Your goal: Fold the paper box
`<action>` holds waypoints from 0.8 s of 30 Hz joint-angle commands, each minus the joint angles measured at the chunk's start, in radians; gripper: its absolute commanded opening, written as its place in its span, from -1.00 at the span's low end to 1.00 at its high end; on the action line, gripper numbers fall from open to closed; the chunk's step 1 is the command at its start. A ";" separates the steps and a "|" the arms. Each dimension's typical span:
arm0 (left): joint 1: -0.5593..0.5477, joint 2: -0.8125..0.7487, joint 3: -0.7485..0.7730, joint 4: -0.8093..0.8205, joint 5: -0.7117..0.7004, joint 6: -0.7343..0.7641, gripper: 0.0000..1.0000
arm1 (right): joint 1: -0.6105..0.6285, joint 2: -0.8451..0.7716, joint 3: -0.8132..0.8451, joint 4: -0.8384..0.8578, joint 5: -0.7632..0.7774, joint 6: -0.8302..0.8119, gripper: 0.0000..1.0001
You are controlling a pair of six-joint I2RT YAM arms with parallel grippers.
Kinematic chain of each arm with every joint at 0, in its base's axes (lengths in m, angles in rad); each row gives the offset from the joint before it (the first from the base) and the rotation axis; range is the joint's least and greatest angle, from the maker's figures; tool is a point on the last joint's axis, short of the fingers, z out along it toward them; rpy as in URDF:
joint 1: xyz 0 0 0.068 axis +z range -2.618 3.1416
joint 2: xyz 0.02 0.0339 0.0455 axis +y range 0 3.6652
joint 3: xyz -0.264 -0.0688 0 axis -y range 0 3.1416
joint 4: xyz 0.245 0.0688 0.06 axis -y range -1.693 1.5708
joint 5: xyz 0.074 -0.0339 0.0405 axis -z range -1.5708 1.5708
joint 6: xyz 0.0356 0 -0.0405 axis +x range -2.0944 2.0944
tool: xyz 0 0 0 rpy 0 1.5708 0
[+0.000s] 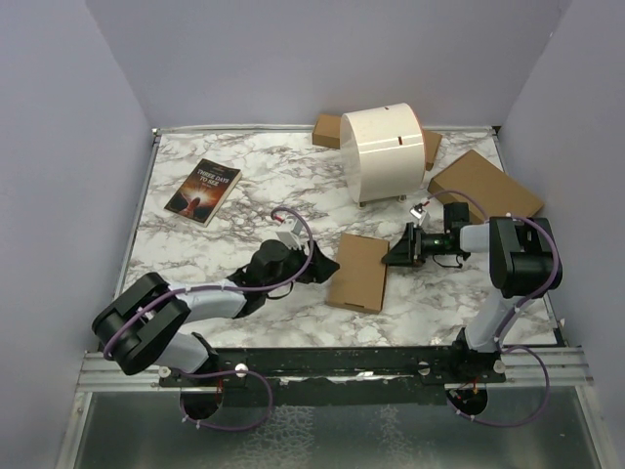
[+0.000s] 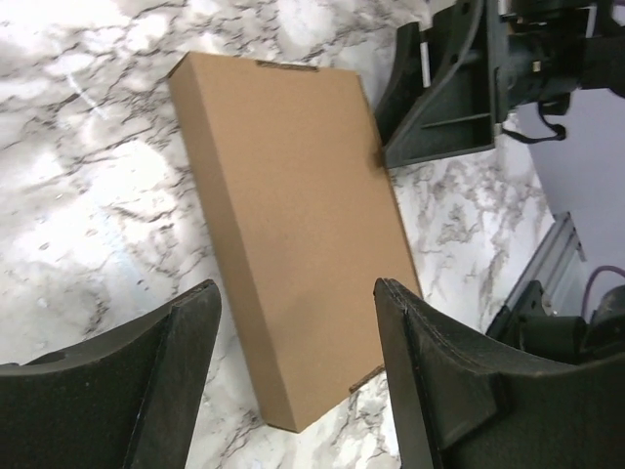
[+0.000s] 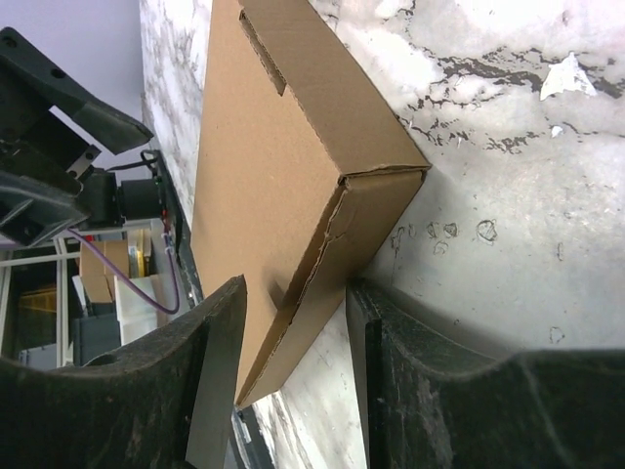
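Closest in, my left claw (image 2: 293, 293) stands apart and empty just left of the paper box (image 1: 357, 272), which lies flat and closed on the counter (image 1: 244, 186), probably bracing it while my right claw (image 3: 293, 293) straddles its right edge, whether clamped I cannot tell.

Robot lab cell, plain grey walls (image 1: 59, 147), marble-pattern table (image 1: 254, 176), aluminium rail (image 1: 332, 369)

Bare marble (image 1: 322, 210) beyond paper box (image 1: 356, 272)
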 commanded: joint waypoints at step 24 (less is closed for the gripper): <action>-0.035 0.249 0.073 0.159 0.085 -0.053 0.12 | 0.048 -0.047 0.058 -0.060 -0.039 -0.058 -0.21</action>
